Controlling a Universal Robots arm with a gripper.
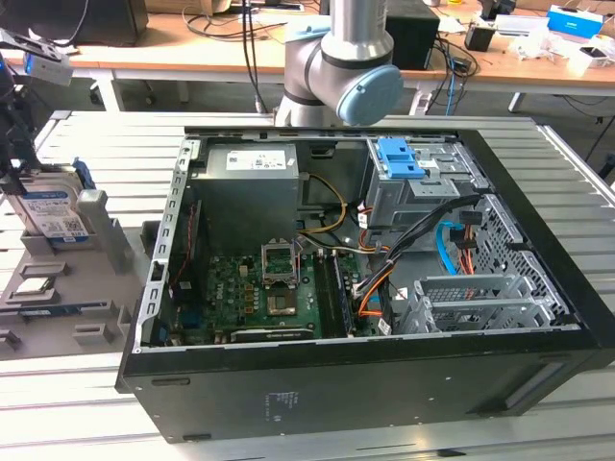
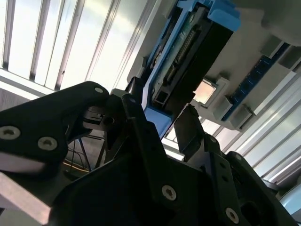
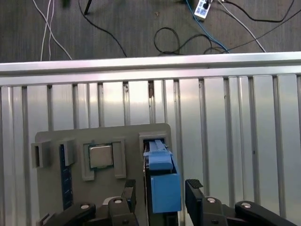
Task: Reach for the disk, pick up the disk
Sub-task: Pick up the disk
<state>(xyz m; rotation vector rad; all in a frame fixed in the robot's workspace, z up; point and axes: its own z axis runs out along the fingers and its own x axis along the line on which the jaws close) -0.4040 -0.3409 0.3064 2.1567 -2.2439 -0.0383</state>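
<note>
Two black fingers (image 3: 194, 190) are showing in the first wrist view, and I am reading the pincer (image 3: 161, 188) as wide. One finger is sitting on each side of the disk (image 3: 162, 165), with what looks like a sliver of gap at each blue rail. The disk is standing on edge in a slot of the grey holder (image 3: 94, 134), next to the pocket where the processor chip (image 3: 100, 156) is lying. The holder is resting on the slatted bench (image 3: 235, 141).

In the second wrist view I am looking along the fingers. The disk's blue rail end is sitting just inside the tips, and I cannot tell whether either pad is touching it.

In the exterior view the disk is standing upright in the holder with its label facing outward, and the pincer's dark body is hanging directly above it. The open computer case (image 1: 336, 403) is sitting beside the holder.

I am judging the reach as all but finished and the pick-up as not yet begun. The grip is calling for both pads to meet the rails squarely. It also needs a straight pull out of the slot, so the disk is not binding on the holder's walls.
</note>
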